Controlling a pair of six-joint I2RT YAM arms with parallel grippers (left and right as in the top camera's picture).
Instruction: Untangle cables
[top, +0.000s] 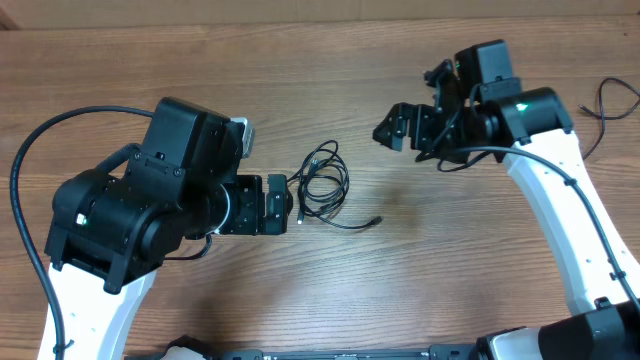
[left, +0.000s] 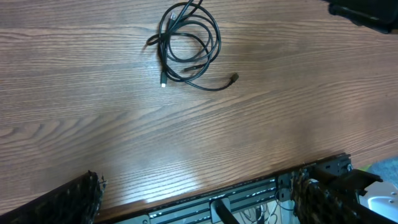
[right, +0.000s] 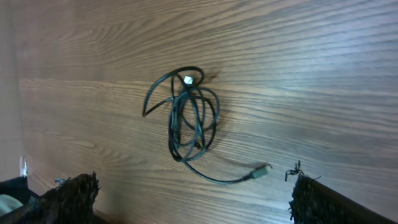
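Spread wide, gripping nothing — left fingers (left: 78, 202) and right fingers (right: 74, 196). Coiled loose on the surface (top: 450, 260), the cables (top: 320, 186): just beside the left at 3 o'clock, well off the right at 8 o'clock.

A: Left of frame?
B: Left arm (top: 130, 220), black housing, reaching rightward; left gripper (top: 283, 205) near centre, jaws spread wide, empty.
A: Upper right?
B: Right arm (top: 560, 190), white link rising from lower right; right gripper (top: 408, 102) pointing left, fingers far apart, holding nothing.
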